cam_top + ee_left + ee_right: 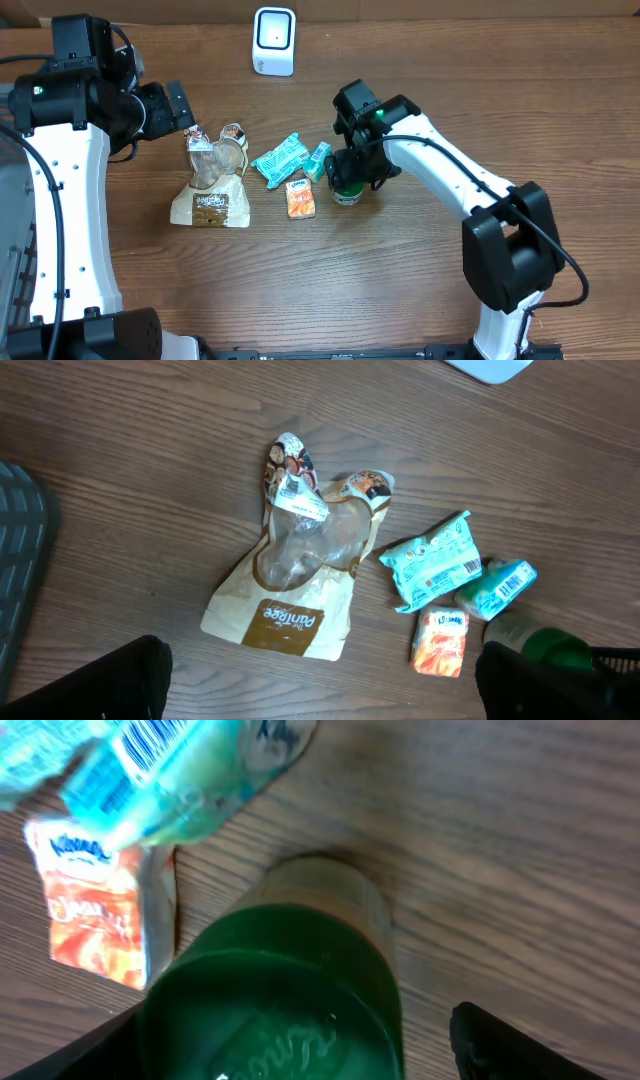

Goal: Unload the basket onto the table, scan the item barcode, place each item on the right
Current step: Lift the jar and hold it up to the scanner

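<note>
The green-lidded jar (275, 1010) stands upright near the middle of the desk (420, 300), a little to the right of centre. The right gripper (352, 170) hangs directly over it with its jaws set apart on either side of the lid. In the right wrist view one finger (530, 1045) stands clear of the lid with bare wood between them; the other sits close against the lid's opposite side, and contact there cannot be told.

Just beside the jar, toward the left edge, lies a small teal packet (318, 160). An orange packet (300, 198) lies flat nearer the front edge. A larger teal packet (278, 158) lies beside the small one. Farther left lies a brown paper bag (210, 190) with a clear window, its crumpled top toward the far edge.

The left gripper (182, 105) hovers above the bag's top, jaws spread wide and holding nothing.

A white scanner (274, 40) stands at the far edge, near its middle, well apart from the jar.
</note>
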Motion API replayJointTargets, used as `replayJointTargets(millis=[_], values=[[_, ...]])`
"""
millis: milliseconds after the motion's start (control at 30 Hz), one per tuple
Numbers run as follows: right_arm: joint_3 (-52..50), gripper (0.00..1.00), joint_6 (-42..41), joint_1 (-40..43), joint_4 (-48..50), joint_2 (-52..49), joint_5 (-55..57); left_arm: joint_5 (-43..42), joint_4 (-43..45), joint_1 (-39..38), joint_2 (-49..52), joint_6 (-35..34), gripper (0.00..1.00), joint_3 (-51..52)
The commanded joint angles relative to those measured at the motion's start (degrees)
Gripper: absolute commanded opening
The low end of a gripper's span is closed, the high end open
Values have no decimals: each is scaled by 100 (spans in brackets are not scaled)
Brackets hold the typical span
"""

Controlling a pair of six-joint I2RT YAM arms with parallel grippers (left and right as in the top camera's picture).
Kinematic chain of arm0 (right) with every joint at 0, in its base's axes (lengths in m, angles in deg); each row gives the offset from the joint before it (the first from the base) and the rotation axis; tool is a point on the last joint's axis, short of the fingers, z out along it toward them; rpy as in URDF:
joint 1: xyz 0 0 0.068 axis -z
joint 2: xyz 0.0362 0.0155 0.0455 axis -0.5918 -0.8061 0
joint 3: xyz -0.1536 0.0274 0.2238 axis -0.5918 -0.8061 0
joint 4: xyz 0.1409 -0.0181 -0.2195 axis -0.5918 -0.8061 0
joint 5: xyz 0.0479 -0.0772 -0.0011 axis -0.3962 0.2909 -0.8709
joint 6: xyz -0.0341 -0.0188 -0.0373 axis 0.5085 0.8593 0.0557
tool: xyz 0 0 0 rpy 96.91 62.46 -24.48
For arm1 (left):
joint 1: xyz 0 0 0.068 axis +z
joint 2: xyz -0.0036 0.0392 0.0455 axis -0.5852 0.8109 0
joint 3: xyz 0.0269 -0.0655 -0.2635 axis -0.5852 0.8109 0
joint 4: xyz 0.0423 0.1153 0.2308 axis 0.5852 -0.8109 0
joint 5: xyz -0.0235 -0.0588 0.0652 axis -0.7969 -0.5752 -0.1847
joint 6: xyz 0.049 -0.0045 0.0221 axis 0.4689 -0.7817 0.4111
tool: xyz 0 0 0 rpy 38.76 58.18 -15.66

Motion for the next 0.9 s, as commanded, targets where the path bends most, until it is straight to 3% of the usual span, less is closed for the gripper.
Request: replayJointTargets(millis=[0,200,400,567,667,733,800,867], values=[[-31,87,-96,-59,57,-48,-26,-42,4,15,-87,42,100,-39],[-170,84,-96,-74,212,-50,310,-42,4,15,-87,42,100,-39],[-166,52,-96,-72,240,-50,315,-42,7,15,-87,42,100,-39],[87,34,-98,-72,127,-26,254,-42,4,15,-87,42,100,-39],[330,30,-87,-61,20,105,-33,-42,4,15,-87,42,100,-39],[446,30,11,-22,17,293,-457,-42,4,15,-87,42,100,-39],[520,29,713,282,79,693,-2310,-42,7,15,-87,42,100,-39],[520,29,1051,581,83,861,-3475,-42,4,15,-87,42,100,-39]])
